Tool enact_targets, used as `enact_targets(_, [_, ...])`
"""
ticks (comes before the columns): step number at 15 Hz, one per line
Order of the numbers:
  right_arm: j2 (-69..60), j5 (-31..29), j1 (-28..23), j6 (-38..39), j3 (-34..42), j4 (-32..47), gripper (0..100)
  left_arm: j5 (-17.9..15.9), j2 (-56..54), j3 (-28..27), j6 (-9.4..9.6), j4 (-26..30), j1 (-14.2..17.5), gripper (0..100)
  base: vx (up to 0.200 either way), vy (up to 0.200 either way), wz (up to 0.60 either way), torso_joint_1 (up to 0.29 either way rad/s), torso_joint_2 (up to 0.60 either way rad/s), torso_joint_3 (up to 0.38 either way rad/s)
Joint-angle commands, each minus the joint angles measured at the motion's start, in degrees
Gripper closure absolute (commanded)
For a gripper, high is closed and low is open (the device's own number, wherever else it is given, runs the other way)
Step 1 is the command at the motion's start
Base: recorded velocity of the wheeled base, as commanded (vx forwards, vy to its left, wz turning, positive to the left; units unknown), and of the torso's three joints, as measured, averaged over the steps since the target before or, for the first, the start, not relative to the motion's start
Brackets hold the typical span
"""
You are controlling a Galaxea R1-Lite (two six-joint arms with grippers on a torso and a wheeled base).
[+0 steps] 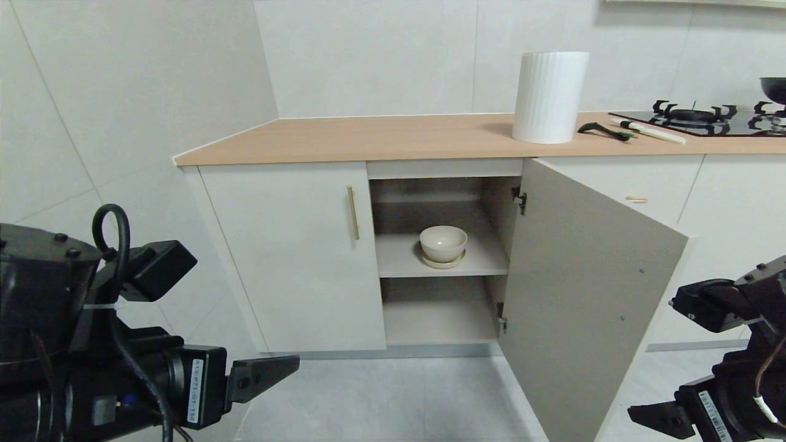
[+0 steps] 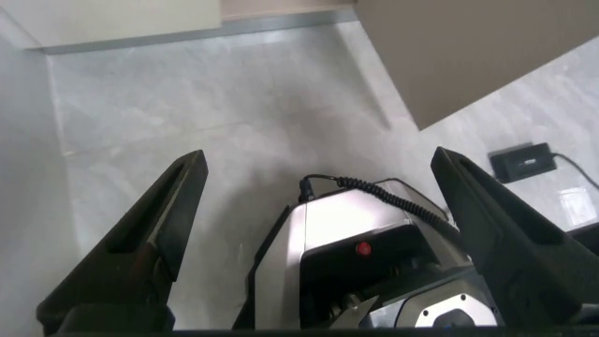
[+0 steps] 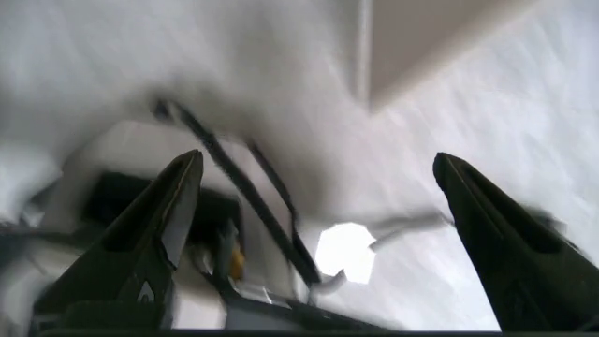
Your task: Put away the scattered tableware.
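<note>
- The left gripper (image 2: 318,176) is held with its fingers spread wide and nothing between them; floor tiles lie below it.
- The right gripper (image 3: 318,164) is likewise wide open and empty; the open cabinet door (image 1: 583,288) stands just ahead of it, on the side toward the left gripper.
- The bowl (image 1: 443,243) is found well ahead of both grippers and higher than them, roughly between the two; it sits upright on a plate (image 1: 442,263) on the upper shelf (image 1: 399,255) inside the cabinet.
- Farther off and higher, beyond the right gripper, a black-handled tool (image 1: 603,129) and a pale stick-like utensil (image 1: 654,132) are left on the counter (image 1: 368,138) beside a white ribbed cylinder (image 1: 549,97); whether they count as tableware cannot be told.
- The storing of bowl and plate is judged done; the door is not yet shut.
- The door could be struck on its edge by the right gripper rather than pushed on its face, because it swings out so close; the bowl could be jolted on its plate if the door were shoved hard and slammed.
- If the counter items were reached for first, the right arm could be caught on the door's top edge.
</note>
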Motion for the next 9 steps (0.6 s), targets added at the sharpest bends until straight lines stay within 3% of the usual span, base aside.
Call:
enact_targets(1, [0.2,-0.6,-2.0,-0.2,-1.2,0.9,0,0.0,0.0,0.0,-0.03,0.0,0.0,0,0.0,-0.2,0.0,0.002,0.0,0.002])
enact_targets(3, [1.2,-3.1,-6.8,-0.9,-1.6,0.3,0,0.0,-0.1,0.0,-0.03,0.0,0.0,0,0.0,-0.2,0.0,0.0,0.0,0.007])
enact_targets(6, [3.7,-3.2,-17.0,-1.1,-4.8,-0.9,0,0.0,-0.3,0.0,-0.03,0.0,0.0,0,0.0,0.0,0.0,0.0,0.0,0.0])
enact_targets(9, [8.7,-1.9,-26.4,-1.0,-5.6,-10.3,0,-0.1,-0.2,0.5,0.06,0.0,0.0,0,0.0,0.0,0.0,0.0,0.0,0.0])
